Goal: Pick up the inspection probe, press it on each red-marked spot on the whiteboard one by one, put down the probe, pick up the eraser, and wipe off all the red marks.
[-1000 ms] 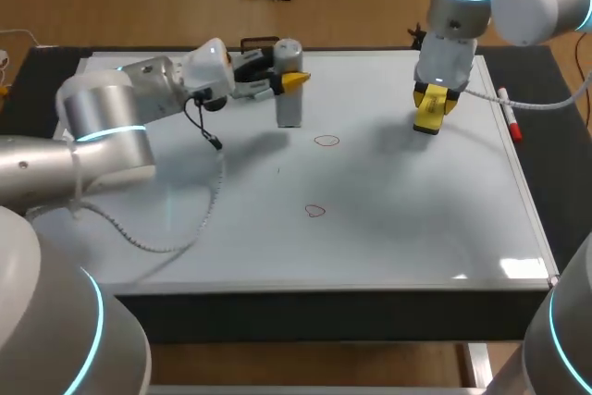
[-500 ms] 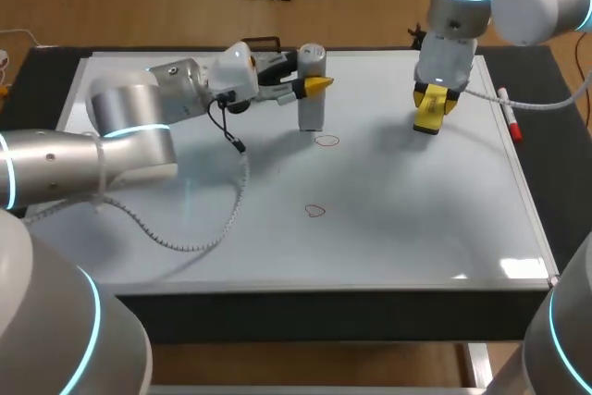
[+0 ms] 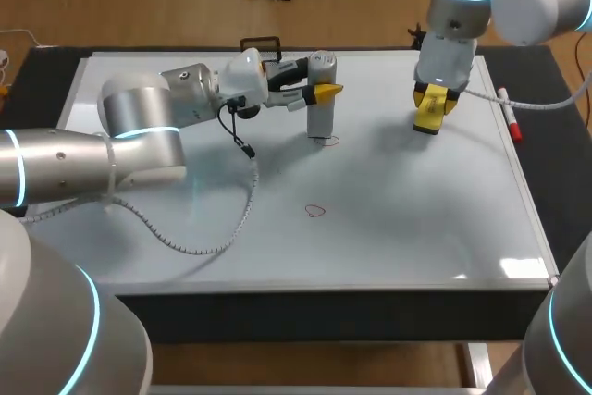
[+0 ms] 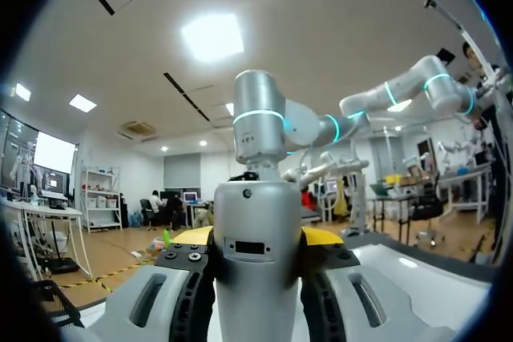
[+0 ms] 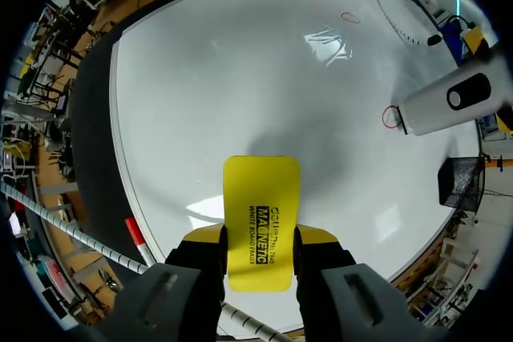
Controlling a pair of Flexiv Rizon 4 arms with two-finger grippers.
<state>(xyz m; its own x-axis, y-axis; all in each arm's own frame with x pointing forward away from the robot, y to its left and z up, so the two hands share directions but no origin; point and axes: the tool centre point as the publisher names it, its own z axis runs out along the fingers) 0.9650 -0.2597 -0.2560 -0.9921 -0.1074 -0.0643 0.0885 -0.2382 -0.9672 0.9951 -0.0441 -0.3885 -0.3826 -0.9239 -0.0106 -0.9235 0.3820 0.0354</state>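
Note:
The inspection probe (image 3: pixel 320 117), a silver cylinder, is held upright just above the whiteboard (image 3: pixel 416 219). My left gripper (image 3: pixel 322 86) is shut on its upper part, and its lower end hovers just over the upper red mark (image 3: pixel 326 141). In the left wrist view the probe (image 4: pixel 258 278) fills the gap between the fingers of the left gripper (image 4: pixel 256 238). A second red mark (image 3: pixel 315 211) lies nearer the front. My right gripper (image 3: pixel 431 97) hangs above the board's back right, shut on the yellow eraser (image 3: pixel 428 118). The right wrist view shows the eraser (image 5: pixel 261 214), the probe (image 5: pixel 445 104) and both marks (image 5: pixel 390 116) (image 5: pixel 350 17).
A red-capped marker (image 3: pixel 509 116) lies along the whiteboard's right edge, close to my right gripper. A black mesh holder (image 3: pixel 262 43) stands at the board's back edge behind my left gripper. My left arm's cable (image 3: pixel 231 219) trails over the board's left half.
My left arm has carried the probe to the right, from left of the upper red mark to just over it. The right arm and the eraser have kept still.

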